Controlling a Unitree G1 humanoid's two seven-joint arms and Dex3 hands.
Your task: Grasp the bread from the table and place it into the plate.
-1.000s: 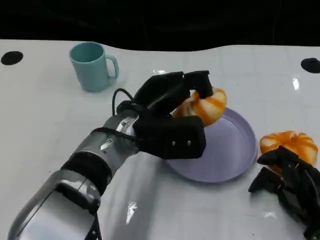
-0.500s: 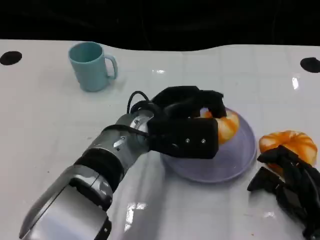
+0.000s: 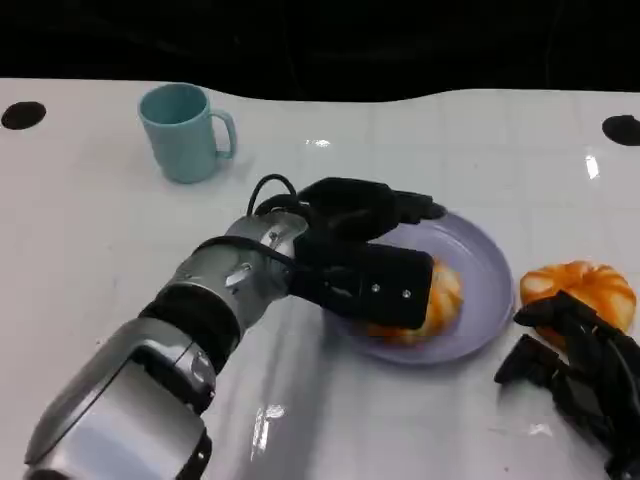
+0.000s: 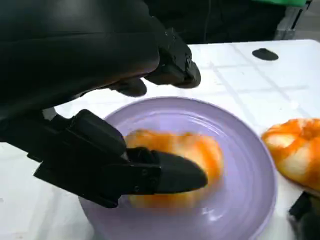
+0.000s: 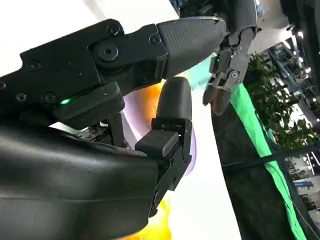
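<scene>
An orange-and-white glazed bread [image 3: 443, 298] lies in the lilac plate [image 3: 490, 262], near its front rim. My left hand [image 3: 365, 250] hovers just over it, fingers spread above and thumb low beside it, gripping nothing. In the left wrist view the bread [image 4: 192, 150] rests blurred on the plate [image 4: 245, 150], with a gap between it and the upper fingers [image 4: 170, 60]. My right hand [image 3: 575, 365] rests on the table at the lower right, empty, its fingers loosely apart.
A second glazed bread [image 3: 580, 288] sits on the table just right of the plate, touching my right hand's fingertips. A teal mug [image 3: 185, 130] stands at the back left. Black round marks [image 3: 22, 115] sit near the table's far corners.
My left hand carried the bread down from above the plate's far rim into the plate, then let it go. The bread now lies nearer the front rim. My right hand stayed put.
</scene>
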